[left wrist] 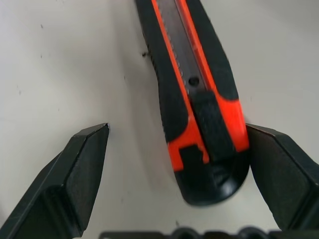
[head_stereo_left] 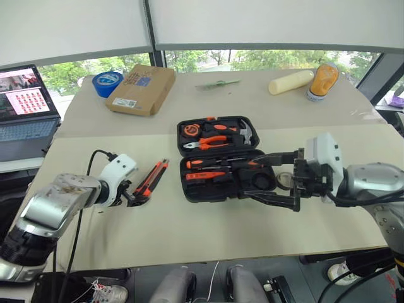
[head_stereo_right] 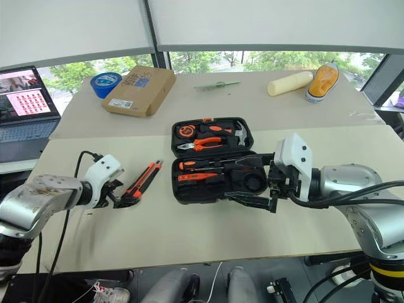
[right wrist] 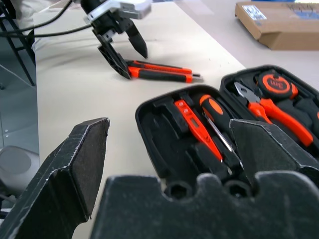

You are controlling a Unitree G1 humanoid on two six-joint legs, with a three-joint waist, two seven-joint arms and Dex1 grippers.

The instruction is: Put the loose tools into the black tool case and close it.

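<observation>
The black tool case (head_stereo_left: 248, 151) lies open mid-table. Its near half holds a slim orange screwdriver (right wrist: 195, 125) and a black-and-orange-handled screwdriver (right wrist: 214, 107). Pliers (right wrist: 277, 109), a tape measure (right wrist: 273, 84) and a hammer (head_stereo_left: 247, 132) sit in its far half. The orange-and-black utility knife (head_stereo_left: 154, 177) lies on the table left of the case. My left gripper (head_stereo_left: 137, 199) is open, with the knife's butt end (left wrist: 209, 149) between its fingers, close against one of them. My right gripper (head_stereo_left: 246, 180) is open, reaching over the case's near half from the right. A small grey tape ring (head_stereo_left: 285, 180) lies just right of the case.
At the back left stand a brown cardboard box (head_stereo_left: 141, 88) and a blue tape roll (head_stereo_left: 106, 83). A laptop (head_stereo_left: 25, 113) is at the far left. A yellow roll (head_stereo_left: 290, 82), an orange-and-white object (head_stereo_left: 323, 81) and a thin green item (head_stereo_left: 218, 83) lie along the far edge.
</observation>
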